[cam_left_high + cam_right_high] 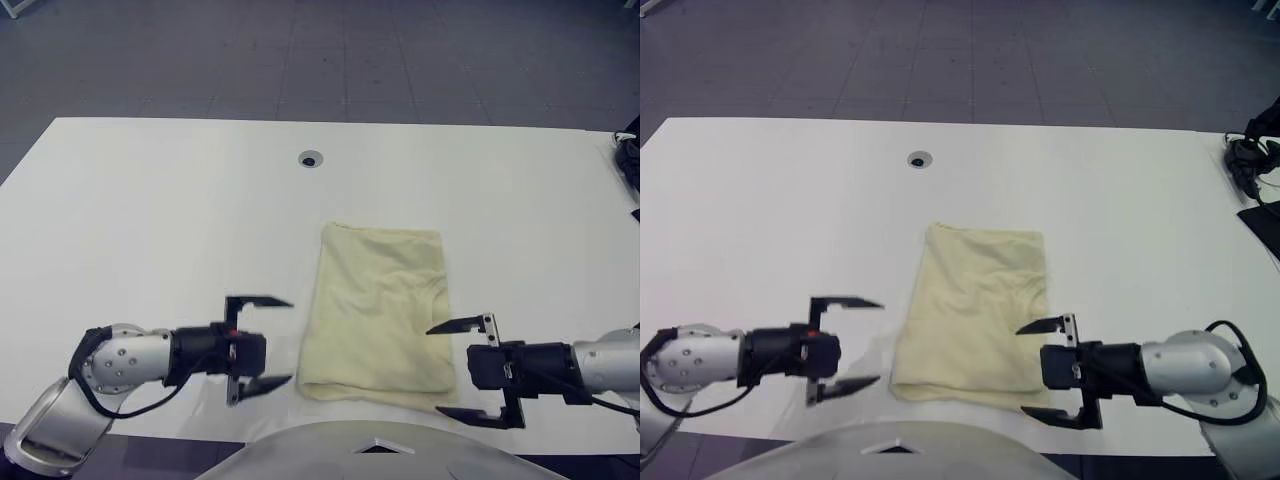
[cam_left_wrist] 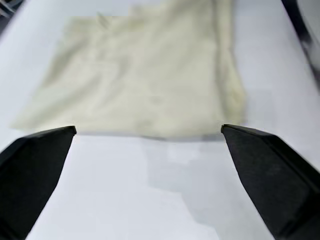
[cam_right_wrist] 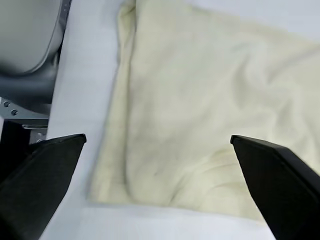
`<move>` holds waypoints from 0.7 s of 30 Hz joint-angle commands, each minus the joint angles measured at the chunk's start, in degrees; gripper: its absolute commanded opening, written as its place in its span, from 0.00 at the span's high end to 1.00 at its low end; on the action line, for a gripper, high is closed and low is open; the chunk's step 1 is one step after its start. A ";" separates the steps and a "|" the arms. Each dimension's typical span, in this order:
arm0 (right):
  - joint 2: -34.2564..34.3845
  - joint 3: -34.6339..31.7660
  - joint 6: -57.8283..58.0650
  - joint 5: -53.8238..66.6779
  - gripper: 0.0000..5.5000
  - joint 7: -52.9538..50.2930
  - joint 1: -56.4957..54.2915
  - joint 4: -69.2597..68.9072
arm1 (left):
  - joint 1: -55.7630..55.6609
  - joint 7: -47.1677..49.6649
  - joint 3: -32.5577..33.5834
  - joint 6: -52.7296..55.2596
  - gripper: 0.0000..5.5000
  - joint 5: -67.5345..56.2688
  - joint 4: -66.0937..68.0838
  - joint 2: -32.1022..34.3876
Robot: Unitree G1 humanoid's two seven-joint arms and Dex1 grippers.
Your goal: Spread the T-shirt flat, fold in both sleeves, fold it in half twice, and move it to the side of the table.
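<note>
Between both jaws, nothing

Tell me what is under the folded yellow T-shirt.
The pale yellow folded fabric T-shirt lies flat on the white table top, which shows all around it. The surface it covers and anything between its layers cannot be seen.

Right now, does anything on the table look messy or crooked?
Only a little. The folded T-shirt is wrinkled, and its near end looks wider than its far end, so the fold isn't square. Nothing looks spilled or torn.
</note>
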 commanded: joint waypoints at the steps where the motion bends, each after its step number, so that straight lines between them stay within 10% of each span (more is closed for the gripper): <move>1: -1.11 0.80 0.06 -3.02 0.02 -1.00 2.59 -0.66 | -0.41 0.29 -2.77 -0.76 0.02 2.39 -0.04 -0.13; 8: -2.37 8.17 -1.90 -13.41 0.02 -4.34 2.03 1.77 | -3.24 2.22 -8.51 -2.08 0.02 9.98 2.90 -2.01; 21: -4.27 13.01 -3.23 -21.41 0.38 -5.76 -0.12 2.27 | -4.28 4.55 -12.66 -2.78 0.02 13.82 3.20 -4.54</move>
